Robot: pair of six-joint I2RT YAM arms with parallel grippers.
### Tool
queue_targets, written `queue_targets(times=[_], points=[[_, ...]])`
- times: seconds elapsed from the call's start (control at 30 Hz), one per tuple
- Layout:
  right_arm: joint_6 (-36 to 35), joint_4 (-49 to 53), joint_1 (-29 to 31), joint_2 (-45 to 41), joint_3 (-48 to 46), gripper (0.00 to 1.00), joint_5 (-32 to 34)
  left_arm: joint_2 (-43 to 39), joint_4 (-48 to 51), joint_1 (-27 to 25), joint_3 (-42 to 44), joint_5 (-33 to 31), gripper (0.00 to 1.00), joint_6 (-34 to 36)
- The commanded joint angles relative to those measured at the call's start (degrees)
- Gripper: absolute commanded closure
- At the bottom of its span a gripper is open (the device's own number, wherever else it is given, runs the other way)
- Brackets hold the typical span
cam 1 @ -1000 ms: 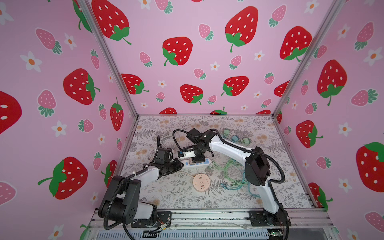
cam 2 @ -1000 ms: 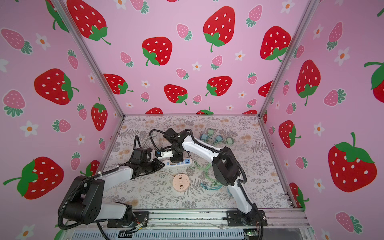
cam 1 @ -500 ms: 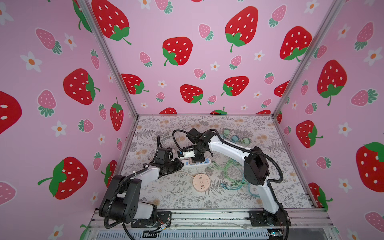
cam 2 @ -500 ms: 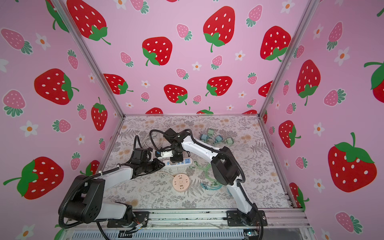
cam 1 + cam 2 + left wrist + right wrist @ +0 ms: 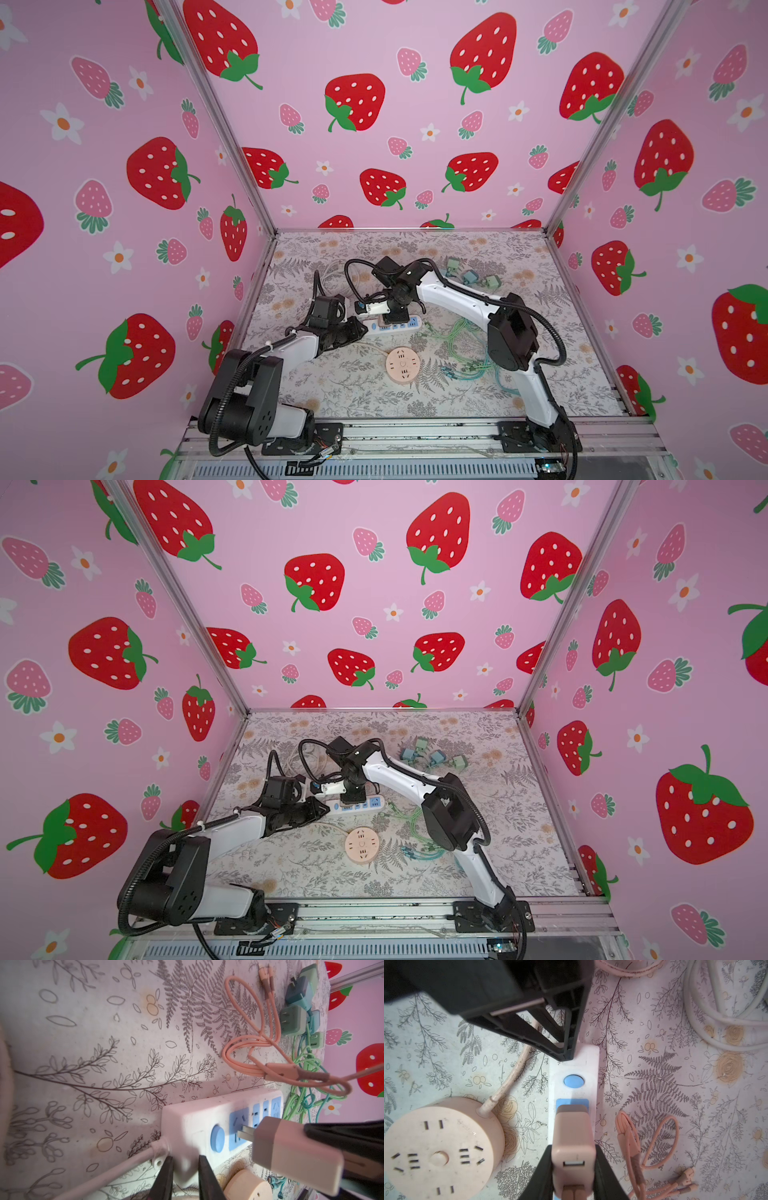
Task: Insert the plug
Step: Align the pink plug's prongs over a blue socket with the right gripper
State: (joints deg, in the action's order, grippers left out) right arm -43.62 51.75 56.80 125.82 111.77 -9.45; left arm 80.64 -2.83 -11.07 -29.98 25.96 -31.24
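A white power strip (image 5: 193,1118) with blue sockets lies on the floral mat; both top views show it (image 5: 405,325) (image 5: 368,804). My left gripper (image 5: 185,1165) is shut on its cord end, one finger on each side. The right wrist view shows the left gripper (image 5: 564,1053) at that same end. My right gripper (image 5: 573,1148) is shut on a pink plug (image 5: 573,1132), straight above the first blue socket beside the round blue button. In the left wrist view the plug (image 5: 291,1155) has its prong tips just short of that socket, with bare metal showing between body and socket.
A round pink socket (image 5: 401,365) with its cord sits just in front of the strip. A looped pink cable (image 5: 633,1147) lies beside the strip. Green and blue chargers (image 5: 293,1019) and tangled green cables (image 5: 461,345) lie to the right. A coiled white cord (image 5: 716,1022) lies behind.
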Motion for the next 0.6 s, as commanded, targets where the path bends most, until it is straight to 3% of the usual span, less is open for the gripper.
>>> queue_targets(times=[0.0, 0.57], points=[[-1.6, 2.0, 0.3, -0.7, -2.1, 0.95, 0.7, 1.4, 1.5, 0.5, -1.2, -1.9, 0.76, 1.0], [-1.4, 1.0, 0.5, -3.4, -5.2, 0.95, 1.6, 2.5, 2.0, 0.7, -2.4, -1.6, 0.76, 1.6]])
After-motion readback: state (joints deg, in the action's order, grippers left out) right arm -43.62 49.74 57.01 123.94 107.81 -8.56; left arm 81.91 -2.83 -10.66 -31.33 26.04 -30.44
